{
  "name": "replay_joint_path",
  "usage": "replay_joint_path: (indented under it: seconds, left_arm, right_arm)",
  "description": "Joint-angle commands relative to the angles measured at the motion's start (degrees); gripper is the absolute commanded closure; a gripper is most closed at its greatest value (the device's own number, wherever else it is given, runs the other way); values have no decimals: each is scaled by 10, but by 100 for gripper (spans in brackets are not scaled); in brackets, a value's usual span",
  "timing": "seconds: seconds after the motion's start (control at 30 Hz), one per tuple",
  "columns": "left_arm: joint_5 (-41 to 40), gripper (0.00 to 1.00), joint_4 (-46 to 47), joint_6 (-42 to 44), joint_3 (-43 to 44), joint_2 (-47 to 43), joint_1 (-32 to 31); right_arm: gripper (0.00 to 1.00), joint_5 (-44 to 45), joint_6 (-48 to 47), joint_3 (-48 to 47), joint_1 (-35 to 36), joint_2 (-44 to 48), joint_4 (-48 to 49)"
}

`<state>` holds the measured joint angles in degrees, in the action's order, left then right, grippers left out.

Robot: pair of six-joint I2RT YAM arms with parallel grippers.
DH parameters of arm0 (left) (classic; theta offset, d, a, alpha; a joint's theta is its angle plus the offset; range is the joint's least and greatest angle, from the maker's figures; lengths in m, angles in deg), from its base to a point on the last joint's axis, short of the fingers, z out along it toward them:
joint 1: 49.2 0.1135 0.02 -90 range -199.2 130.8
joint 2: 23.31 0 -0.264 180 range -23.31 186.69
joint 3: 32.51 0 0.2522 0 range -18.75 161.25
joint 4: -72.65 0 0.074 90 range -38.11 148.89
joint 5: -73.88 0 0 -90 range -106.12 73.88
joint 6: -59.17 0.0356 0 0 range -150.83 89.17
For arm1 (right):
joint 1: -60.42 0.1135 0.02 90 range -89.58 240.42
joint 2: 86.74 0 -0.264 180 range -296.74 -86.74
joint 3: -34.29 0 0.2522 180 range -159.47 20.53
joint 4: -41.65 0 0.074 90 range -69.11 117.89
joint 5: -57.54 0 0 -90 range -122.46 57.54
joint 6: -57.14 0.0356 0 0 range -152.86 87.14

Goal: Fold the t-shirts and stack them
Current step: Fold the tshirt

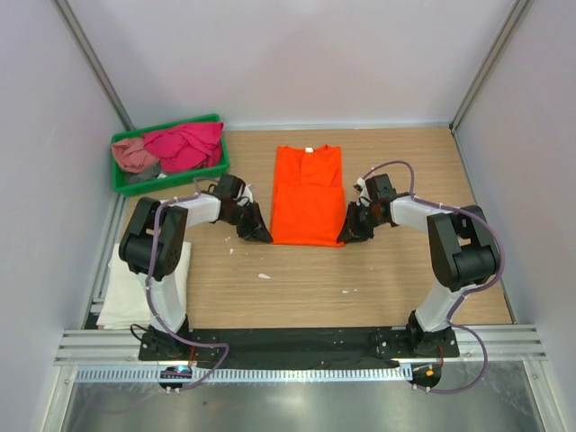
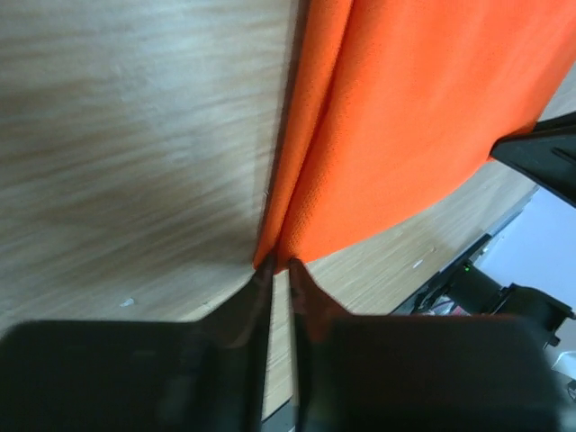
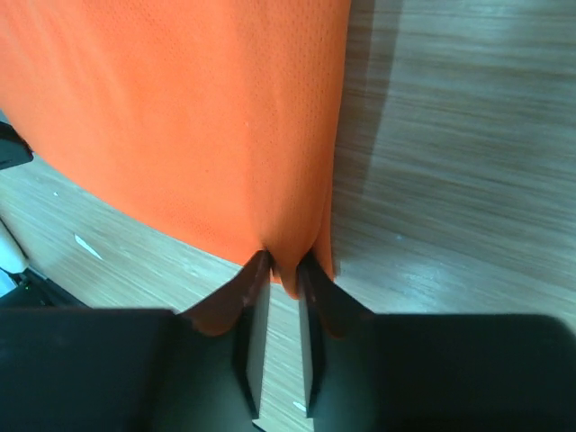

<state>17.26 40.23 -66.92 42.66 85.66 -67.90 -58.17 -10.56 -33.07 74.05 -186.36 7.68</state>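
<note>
Orange t-shirt lies flat on the wooden table, folded in to a long rectangle with the collar at its far end. My left gripper is opening to let go of its near-left hem corner and my right gripper of its near-right hem corner, with cloth still between the fingertips on both sides. Far left of the orange t-shirt, the green tray holds the magenta t-shirt and the dusty pink t-shirt, both bunched up; near left of it, the white t-shirt lies flat.
</note>
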Motion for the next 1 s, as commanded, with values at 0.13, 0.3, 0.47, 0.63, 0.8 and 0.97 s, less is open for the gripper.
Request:
replay_joint_path:
  seconds: [0.13, 0.3, 0.47, 0.63, 0.8, 0.97]
  left_arm:
    - [-30, 56, -2, 17, -14, -84, 0]
    - [-39, 55, -2, 41, 71, -47, 5]
    - [-24, 56, 20, 42, 191, 38, 16]
    - [-43, 54, 21, 59, 283, 110, 21]
    - [-48, 52, 22, 65, 322, 145, 21]
    - [-37, 52, 66, 57, 325, 158, 20]
  right_arm:
    - [55, 46, -1, -33, -18, 48, -45]
    - [52, 81, 12, -126, -36, -8, -51]
    - [52, 81, 5, -234, -41, -80, -56]
    - [48, 73, 2, -323, -42, -152, -62]
    - [47, 71, -2, -370, -42, -189, -76]
    - [49, 69, -6, -381, -43, -203, -77]
